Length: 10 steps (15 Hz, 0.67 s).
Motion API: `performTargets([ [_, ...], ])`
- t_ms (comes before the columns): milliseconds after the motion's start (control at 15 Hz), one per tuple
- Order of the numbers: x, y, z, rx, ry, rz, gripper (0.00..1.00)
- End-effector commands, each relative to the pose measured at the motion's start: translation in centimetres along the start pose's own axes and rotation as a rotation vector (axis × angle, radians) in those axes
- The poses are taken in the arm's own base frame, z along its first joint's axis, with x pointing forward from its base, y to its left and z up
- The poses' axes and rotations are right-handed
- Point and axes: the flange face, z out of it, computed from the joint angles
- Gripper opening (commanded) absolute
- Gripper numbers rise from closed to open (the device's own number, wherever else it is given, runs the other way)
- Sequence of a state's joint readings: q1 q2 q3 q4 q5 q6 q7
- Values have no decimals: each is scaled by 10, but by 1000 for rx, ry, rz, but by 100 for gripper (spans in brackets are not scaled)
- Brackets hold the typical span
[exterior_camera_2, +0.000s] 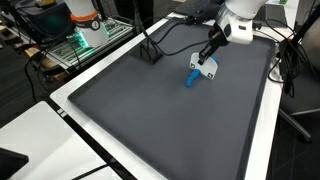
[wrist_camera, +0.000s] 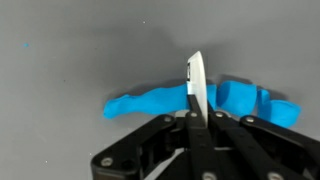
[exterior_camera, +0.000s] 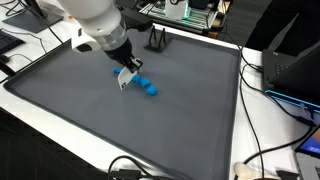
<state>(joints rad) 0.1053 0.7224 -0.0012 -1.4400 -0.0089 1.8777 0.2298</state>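
Grey mat [exterior_camera: 120, 125] covers nearly the whole white table [exterior_camera: 250, 140], its edge just inside the table edge. Wide bare room on every side of the work; cables & gear sit beyond the edges. 1 arm [exterior_camera: 95, 20] leans in from the far side. 1 black stand [exterior_camera: 156, 40] near the far edge, well apart. 1 blue lumpy thing [exterior_camera: 148, 87] lies on the mat's far half. Hand [wrist_camera: 196, 122] is clamped on 1 thin white piece [wrist_camera: 195, 80], edge-on, right over the blue thing; contact can't tell.
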Motion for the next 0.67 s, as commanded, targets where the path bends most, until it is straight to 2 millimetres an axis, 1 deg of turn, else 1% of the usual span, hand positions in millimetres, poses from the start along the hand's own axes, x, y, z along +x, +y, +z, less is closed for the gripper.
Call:
performTargets([
  [0,-5,5,22,-9,-55,-21,1],
  [267,-10,7,23,-7,-69,-37,1],
  [600,-16,8,17,-12,-89,-70,1],
])
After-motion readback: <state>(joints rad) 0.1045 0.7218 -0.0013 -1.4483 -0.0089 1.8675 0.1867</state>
